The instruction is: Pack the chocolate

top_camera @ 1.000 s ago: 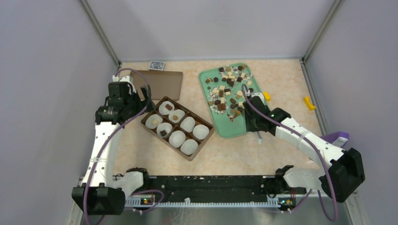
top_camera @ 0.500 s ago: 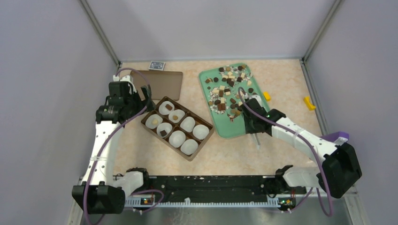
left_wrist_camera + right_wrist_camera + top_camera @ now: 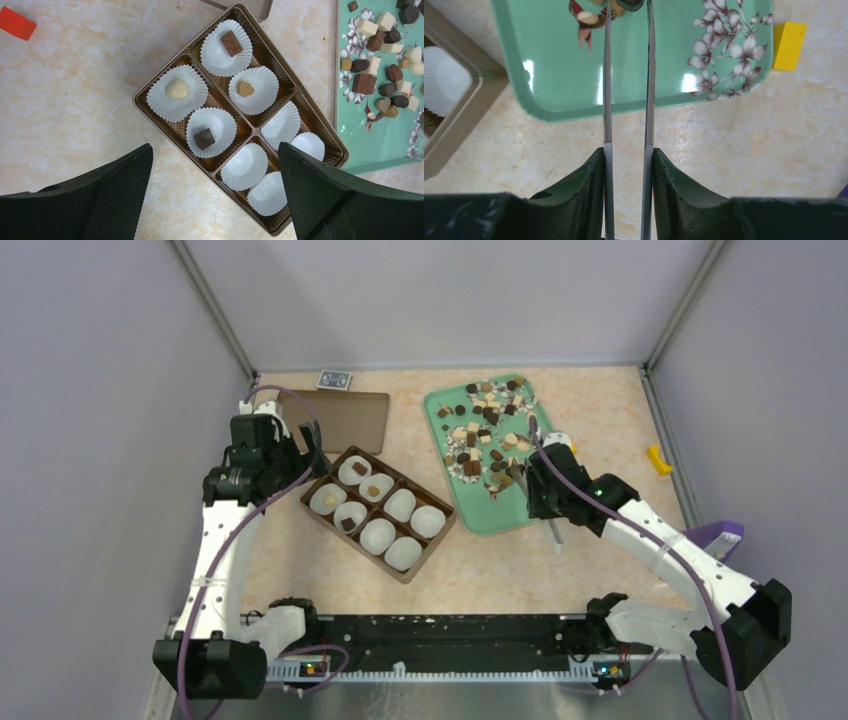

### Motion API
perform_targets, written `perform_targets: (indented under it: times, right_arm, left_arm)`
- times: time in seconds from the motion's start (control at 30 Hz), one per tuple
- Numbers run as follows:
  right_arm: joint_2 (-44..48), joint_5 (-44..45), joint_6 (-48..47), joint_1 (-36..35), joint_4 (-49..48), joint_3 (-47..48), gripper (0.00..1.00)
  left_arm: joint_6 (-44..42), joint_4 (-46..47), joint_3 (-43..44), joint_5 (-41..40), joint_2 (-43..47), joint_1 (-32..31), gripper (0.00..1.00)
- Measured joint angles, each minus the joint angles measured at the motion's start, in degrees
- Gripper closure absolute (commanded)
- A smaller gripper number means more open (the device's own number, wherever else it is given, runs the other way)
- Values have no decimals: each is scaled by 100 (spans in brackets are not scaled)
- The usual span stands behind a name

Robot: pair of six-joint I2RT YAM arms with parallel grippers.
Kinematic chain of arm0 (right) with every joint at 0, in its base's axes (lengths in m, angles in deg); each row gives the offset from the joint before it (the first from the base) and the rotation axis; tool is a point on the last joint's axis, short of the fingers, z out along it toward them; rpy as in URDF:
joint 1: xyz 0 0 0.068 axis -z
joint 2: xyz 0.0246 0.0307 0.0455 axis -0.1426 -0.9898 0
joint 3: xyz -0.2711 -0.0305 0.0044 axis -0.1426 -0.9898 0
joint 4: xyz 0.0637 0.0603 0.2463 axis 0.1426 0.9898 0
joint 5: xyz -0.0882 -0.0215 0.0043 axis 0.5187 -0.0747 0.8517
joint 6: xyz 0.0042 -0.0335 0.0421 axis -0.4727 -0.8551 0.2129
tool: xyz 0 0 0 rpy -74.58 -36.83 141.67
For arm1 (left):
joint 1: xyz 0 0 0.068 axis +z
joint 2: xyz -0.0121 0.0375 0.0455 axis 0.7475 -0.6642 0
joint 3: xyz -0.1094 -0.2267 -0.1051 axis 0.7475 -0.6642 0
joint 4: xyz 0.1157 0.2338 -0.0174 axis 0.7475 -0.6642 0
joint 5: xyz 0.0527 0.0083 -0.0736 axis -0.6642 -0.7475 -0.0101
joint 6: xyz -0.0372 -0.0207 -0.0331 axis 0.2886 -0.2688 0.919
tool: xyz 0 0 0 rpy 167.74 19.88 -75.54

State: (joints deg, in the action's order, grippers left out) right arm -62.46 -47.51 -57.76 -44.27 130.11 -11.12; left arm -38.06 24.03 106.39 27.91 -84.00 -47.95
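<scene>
Many small dark, tan and cream chocolates (image 3: 487, 430) lie on a green tray (image 3: 480, 510). A brown box (image 3: 320, 518) holds white paper cups; four of them hold one chocolate each (image 3: 204, 138). My left gripper (image 3: 215, 147) is open and empty, hovering over the box's back left side. My right gripper (image 3: 626, 155) is shut on metal tweezers (image 3: 607, 100) that reach over the tray's near edge (image 3: 548, 502). A dark piece (image 3: 630, 4) shows between the tweezer tips at the top edge of the right wrist view.
The box lid (image 3: 345, 418) lies at the back left with a small card (image 3: 335, 380) behind it. Yellow blocks (image 3: 658, 460) sit right of the tray, one (image 3: 789, 45) close to its corner. A red block (image 3: 17, 23) lies left of the box.
My right arm has swung its elbow out to the right, and the gripper with the tweezers has risen slightly over the tray's near part. The left arm has not moved.
</scene>
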Motion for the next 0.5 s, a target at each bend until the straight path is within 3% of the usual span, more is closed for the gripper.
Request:
perform_targets:
  times: [0.3,0.5]
  right_arm:
    - [238,-925,-22,-109,33,669,90]
    - [-9,-1045,11,-986,-216,1113,89]
  left_arm:
    - [107,0,0,20,9,0,1]
    - [129,0,0,13,101,0,1]
